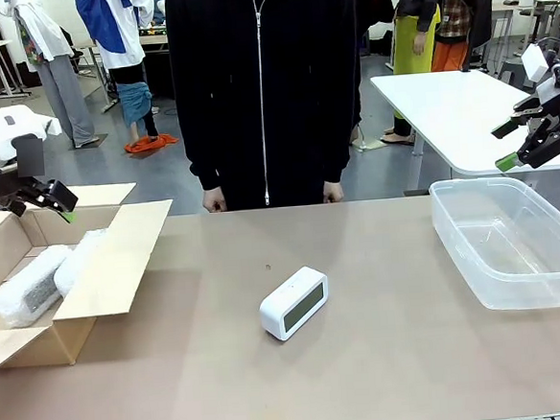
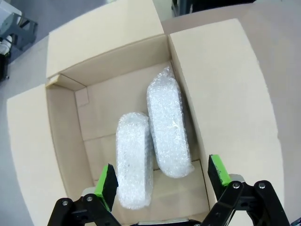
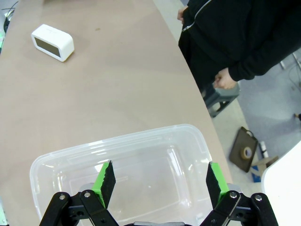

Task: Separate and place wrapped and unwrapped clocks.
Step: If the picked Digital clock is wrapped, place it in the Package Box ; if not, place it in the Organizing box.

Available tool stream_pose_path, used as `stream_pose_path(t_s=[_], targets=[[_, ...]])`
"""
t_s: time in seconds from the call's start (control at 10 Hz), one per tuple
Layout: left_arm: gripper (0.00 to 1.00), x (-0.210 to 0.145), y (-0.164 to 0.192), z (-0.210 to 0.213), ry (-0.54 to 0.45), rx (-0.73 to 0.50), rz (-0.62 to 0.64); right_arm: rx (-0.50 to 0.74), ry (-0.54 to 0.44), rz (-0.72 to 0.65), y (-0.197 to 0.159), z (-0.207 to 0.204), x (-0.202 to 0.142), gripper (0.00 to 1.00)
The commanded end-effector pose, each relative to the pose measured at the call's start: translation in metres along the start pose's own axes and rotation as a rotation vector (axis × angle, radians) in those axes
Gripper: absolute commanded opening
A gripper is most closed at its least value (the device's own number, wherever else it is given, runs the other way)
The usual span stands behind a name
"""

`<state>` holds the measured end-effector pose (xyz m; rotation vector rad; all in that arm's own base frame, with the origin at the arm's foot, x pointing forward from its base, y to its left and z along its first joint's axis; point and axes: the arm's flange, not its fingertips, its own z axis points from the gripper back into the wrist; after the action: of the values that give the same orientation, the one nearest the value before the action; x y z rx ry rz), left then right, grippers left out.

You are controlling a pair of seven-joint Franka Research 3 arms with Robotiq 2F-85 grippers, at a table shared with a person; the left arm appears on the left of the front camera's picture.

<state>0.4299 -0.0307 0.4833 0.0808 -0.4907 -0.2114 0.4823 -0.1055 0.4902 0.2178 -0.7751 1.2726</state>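
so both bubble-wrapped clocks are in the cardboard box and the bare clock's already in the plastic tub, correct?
No. The bare clock lies on the table, outside the plastic tub; the front view shows it. Both bubble-wrapped clocks are in the cardboard box, as you said.

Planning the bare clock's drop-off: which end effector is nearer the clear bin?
Right. The right end effector hovers open above the bin; the left end effector is over the box at the table's opposite end.
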Motion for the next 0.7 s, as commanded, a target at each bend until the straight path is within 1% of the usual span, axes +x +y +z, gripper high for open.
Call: stream_pose_path(t_s=[0.0, 0.2, 0.5, 0.6], targets=[[1.00, -0.018, -0.002, 0.020, -0.048, 0.030, 0.017, 0.002, -0.002, 0.010, 0.000, 0.000, 0.000, 1.00], [1.00, -0.027, -0.005, 0.039, -0.100, 0.035, 0.007, 0.002, -0.002, 0.010, 0.000, 0.000, 0.000, 1.00], [1.00, -0.034, -0.006, 0.044, -0.128, 0.046, 0.011, 0.002, -0.002, 0.010, 0.000, 0.000, 0.000, 1.00], [1.00, -0.035, -0.004, 0.042, -0.125, 0.077, 0.010, 0.002, -0.002, 0.010, 0.000, 0.000, 0.000, 1.00]])
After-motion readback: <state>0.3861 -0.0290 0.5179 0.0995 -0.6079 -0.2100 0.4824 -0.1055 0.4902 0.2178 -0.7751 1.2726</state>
